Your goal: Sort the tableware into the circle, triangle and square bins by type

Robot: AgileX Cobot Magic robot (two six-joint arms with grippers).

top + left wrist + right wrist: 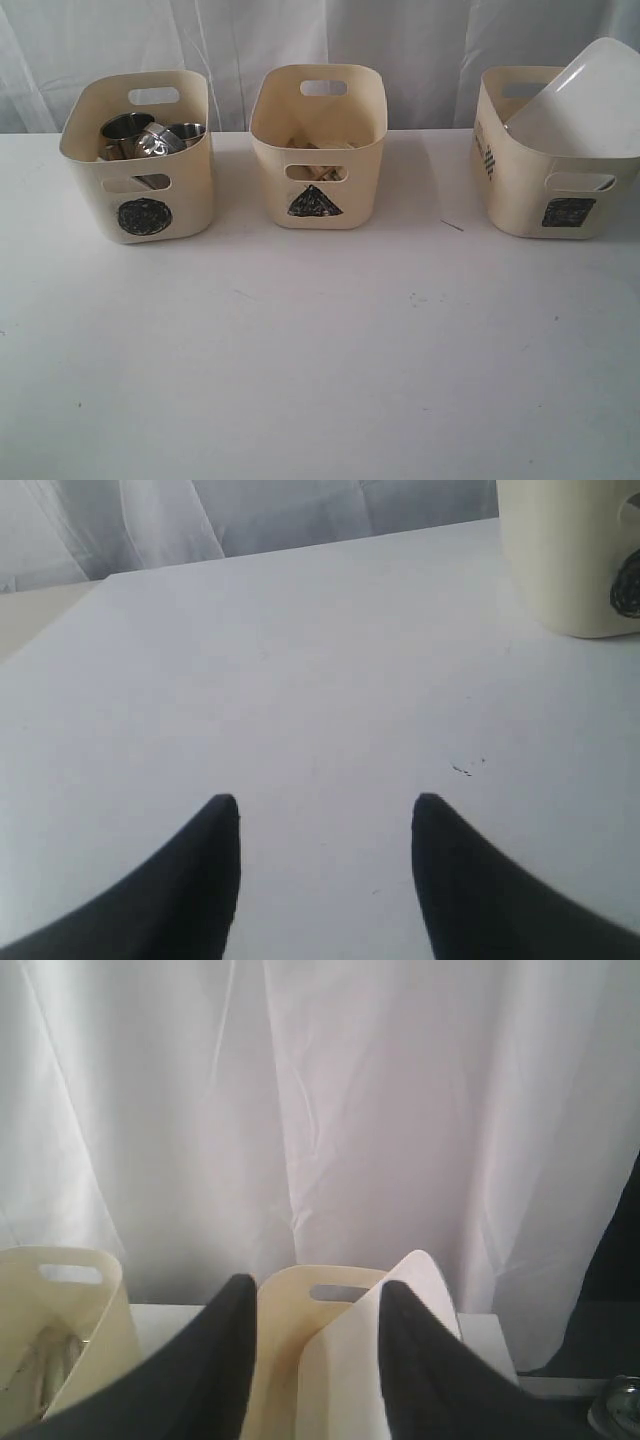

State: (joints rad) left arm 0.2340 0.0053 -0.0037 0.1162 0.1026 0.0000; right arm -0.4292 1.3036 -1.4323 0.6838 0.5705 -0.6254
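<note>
Circle bin [180, 190], left: steel mugs [128, 130] piled inside. Triangle bin [360, 195], centre: wooden pieces, too dim to identify. Square bin [520, 195], right: white plate [590, 100] stands tilted on edge, one corner above the rim.

Left hand [325, 800] open, low over the white bench [320, 380]. Right hand [316, 1282] open, empty, facing the square bin. White curtain [400, 40] behind.

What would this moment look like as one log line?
circle bin: steel mugs; triangle bin: wooden pieces; square bin: white plate tilted; left pincer: open; right pincer: open
</note>
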